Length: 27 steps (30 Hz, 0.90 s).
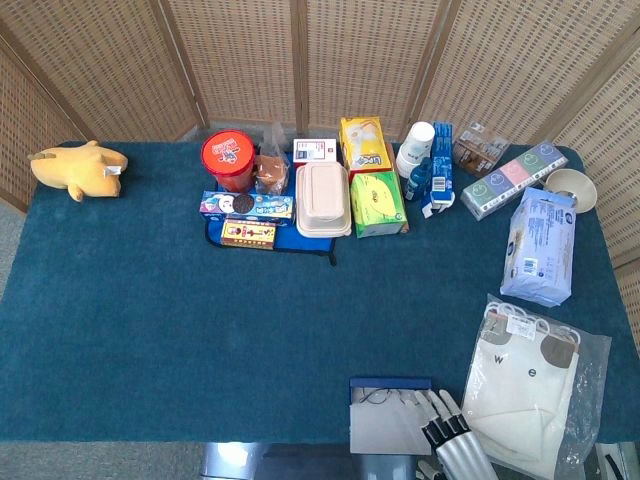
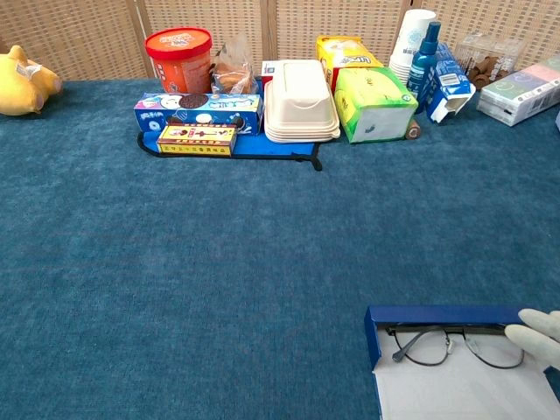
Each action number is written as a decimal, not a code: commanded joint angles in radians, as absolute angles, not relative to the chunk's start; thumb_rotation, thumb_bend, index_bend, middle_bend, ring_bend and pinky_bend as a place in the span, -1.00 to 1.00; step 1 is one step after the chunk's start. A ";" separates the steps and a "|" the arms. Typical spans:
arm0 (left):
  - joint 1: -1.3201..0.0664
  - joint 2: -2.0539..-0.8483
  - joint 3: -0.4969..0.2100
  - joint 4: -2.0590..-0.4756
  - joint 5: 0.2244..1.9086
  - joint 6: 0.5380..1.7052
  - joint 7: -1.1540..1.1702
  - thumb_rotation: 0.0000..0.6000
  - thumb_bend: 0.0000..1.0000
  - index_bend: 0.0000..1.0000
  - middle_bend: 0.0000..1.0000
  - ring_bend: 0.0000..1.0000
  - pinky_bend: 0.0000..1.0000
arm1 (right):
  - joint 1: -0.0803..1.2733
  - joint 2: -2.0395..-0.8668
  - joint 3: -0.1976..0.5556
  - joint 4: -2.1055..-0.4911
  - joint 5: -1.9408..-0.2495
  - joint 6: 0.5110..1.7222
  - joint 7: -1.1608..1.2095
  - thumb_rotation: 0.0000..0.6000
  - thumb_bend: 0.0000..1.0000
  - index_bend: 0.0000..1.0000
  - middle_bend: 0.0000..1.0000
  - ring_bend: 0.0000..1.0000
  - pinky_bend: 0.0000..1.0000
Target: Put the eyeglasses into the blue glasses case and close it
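Observation:
The blue glasses case (image 2: 437,315) lies open at the table's near edge, its pale grey flap (image 2: 464,394) spread toward me. The thin black eyeglasses (image 2: 451,344) rest inside it against the blue back wall. In the head view the case (image 1: 390,383) and the eyeglasses (image 1: 385,397) are small, at the bottom centre. My right hand (image 1: 445,435) comes in from the lower right with its fingers stretched out and apart. Its fingertips (image 2: 542,332) lie over the case's right end, at the eyeglasses' right side, holding nothing. My left hand shows in neither view.
A white bag in clear plastic (image 1: 525,395) lies just right of the case, with a tissue pack (image 1: 540,245) beyond it. Snack boxes, a red tub (image 1: 228,160), a white lunch box (image 1: 322,200) and bottles line the back. A yellow plush (image 1: 78,170) sits far left.

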<state>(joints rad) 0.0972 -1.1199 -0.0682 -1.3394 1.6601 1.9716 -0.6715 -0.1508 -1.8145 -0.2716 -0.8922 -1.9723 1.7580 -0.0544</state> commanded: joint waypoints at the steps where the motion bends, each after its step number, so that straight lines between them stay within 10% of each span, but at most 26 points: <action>1: 0.099 -1.121 -0.068 -1.338 1.660 1.973 -0.671 1.00 -0.74 -0.75 -0.66 -0.90 -1.00 | -0.145 -1.832 -0.267 -0.870 -1.970 1.760 -0.031 1.00 -0.76 -1.00 -1.00 -1.00 -0.82; 27: 0.108 -1.122 -0.069 -1.340 1.664 1.989 -0.658 1.00 -0.74 -0.76 -0.66 -0.91 -1.00 | -0.113 -1.891 -0.262 -0.784 -1.969 1.800 0.051 1.00 -0.76 -1.00 -1.00 -1.00 -0.83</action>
<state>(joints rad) 0.1085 -1.1222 -0.0693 -1.3403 1.6639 1.9892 -0.6579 -0.1133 -1.8913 -0.2618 -0.7827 -1.9664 1.7959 0.0523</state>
